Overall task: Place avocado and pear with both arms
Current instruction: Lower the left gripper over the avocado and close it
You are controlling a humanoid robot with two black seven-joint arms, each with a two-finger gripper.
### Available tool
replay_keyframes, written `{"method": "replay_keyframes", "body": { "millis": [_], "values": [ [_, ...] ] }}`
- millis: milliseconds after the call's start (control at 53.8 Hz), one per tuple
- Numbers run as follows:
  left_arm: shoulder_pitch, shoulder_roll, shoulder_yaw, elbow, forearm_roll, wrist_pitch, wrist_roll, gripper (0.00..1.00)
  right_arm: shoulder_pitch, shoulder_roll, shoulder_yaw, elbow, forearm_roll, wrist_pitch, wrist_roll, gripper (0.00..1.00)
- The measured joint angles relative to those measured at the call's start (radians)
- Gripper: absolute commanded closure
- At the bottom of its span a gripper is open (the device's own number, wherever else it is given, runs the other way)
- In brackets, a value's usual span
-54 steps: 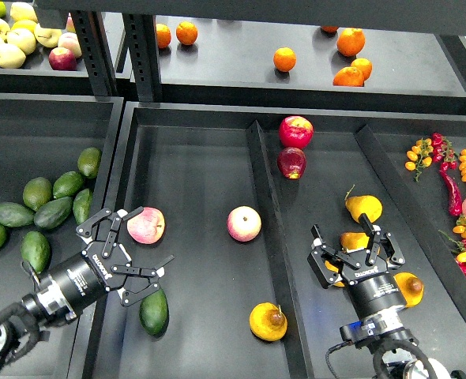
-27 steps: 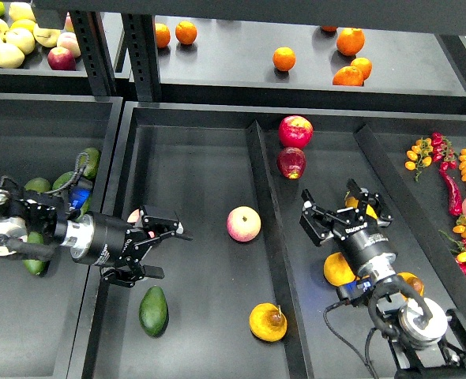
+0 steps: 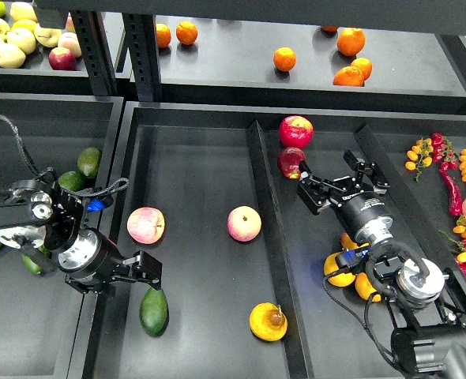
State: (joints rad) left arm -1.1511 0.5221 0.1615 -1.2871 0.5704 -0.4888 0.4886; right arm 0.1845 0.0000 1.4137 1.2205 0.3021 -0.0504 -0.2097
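Note:
The dark green avocado (image 3: 154, 310) lies alone at the near left of the middle tray (image 3: 193, 166). The yellow-orange pear (image 3: 268, 321) with a brown patch by its stem lies near the tray's front right, beside the divider. My left gripper (image 3: 144, 270) hangs just above and left of the avocado, apart from it; it is dark and its fingers cannot be told apart. My right gripper (image 3: 337, 181) is open and empty over the right compartment, close to a dark red apple (image 3: 291, 163).
Two pink apples (image 3: 145, 225) (image 3: 244, 223) lie mid-tray. A red apple (image 3: 295, 131) sits at the back. Several avocados (image 3: 89, 162) fill the left tray. Yellow pears (image 3: 340, 268) lie under my right arm. Oranges (image 3: 284, 58) are on the shelf; chillies and small tomatoes (image 3: 452, 185) at right.
My left arm drew back to the left and its gripper turned towards the avocado. My right gripper moved away from the yellow pears, up towards the red apples. Avocado and pear stayed put.

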Motion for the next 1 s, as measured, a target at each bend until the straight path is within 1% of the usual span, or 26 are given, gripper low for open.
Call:
{"method": "replay_keyframes", "body": {
  "millis": [19,74,186,297,427,576,817,1003],
  "values": [
    [-0.031,-0.033,0.031,0.024,0.001,0.000,0.000,0.00,0.001,0.000,-0.001,-0.001,0.000,0.000,0.000,0.00],
    [-0.054,-0.060,0.054,0.044,0.001,0.000,0.000,0.00,0.001,0.000,-0.001,-0.001,0.000,0.000,0.000,0.00],
    [-0.104,-0.159,0.120,0.110,0.002,0.000,0.000,0.00,0.007,0.000,-0.002,-0.006,0.000,0.000,0.000,0.00],
    [-0.121,-0.263,0.169,0.198,0.003,0.000,0.000,0.00,0.015,0.000,0.001,-0.011,0.000,0.000,0.000,0.00],
    [-0.120,-0.353,0.219,0.292,0.005,0.000,0.000,0.00,0.023,0.000,0.015,-0.014,0.000,0.000,0.001,0.00],
    [-0.111,-0.391,0.272,0.344,0.006,0.000,0.000,0.00,0.033,0.000,0.023,-0.016,0.000,0.000,0.001,0.00],
    [-0.086,-0.385,0.300,0.372,0.007,0.000,0.000,0.00,0.033,0.000,0.023,-0.016,0.003,0.000,-0.002,0.00],
    [-0.017,-0.402,0.318,0.415,0.007,0.000,0.000,0.00,0.033,0.000,0.023,-0.015,0.004,0.003,-0.002,0.00]
  ]
}}
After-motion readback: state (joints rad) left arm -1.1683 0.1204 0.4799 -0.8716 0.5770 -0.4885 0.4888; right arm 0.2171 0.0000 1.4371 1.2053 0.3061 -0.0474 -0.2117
